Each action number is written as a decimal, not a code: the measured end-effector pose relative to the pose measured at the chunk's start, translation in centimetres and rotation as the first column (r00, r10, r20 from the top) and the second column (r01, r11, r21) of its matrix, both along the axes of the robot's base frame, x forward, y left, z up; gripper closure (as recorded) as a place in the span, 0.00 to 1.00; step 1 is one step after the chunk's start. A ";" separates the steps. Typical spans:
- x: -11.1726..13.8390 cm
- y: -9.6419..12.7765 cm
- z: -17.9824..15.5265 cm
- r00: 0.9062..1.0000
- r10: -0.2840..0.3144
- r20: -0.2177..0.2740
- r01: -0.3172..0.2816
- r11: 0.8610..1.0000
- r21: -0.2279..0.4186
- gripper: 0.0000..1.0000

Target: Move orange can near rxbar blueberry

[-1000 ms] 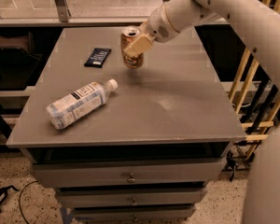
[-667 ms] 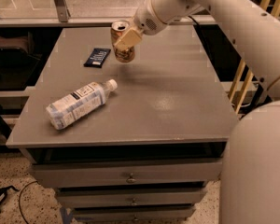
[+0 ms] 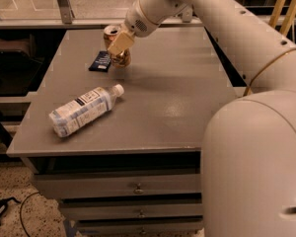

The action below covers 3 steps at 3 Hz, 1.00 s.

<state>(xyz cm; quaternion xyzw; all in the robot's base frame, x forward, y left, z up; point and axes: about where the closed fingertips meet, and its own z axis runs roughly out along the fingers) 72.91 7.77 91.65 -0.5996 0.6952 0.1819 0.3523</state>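
The orange can (image 3: 113, 37), orange-brown with a silver top, is tilted and held in my gripper (image 3: 119, 44) at the far left part of the grey table (image 3: 177, 102). The gripper's tan fingers (image 3: 120, 42) are shut around the can's side. The can's lower end is right beside the rxbar blueberry (image 3: 100, 61), a flat dark bar with white lettering lying on the table just left of the can. I cannot tell whether the can's base touches the table.
A clear plastic water bottle (image 3: 84, 110) with a white cap lies on its side at the front left of the table. My white arm (image 3: 227, 28) spans the right side of the view. Drawers (image 3: 138, 187) sit below the tabletop.
My gripper has carried the can leftward and away from the table's middle, ending right next to the dark bar. The water bottle has not moved.
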 end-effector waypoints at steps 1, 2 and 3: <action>0.8 1.1 -1.2 1.000 -0.013 -0.028 0.013 1.000 -0.011 1.00; 1.6 1.5 -2.3 0.999 -0.025 -0.045 0.024 0.999 -0.027 1.00; 1.5 1.7 -2.6 0.999 -0.022 -0.049 0.020 0.999 -0.027 0.83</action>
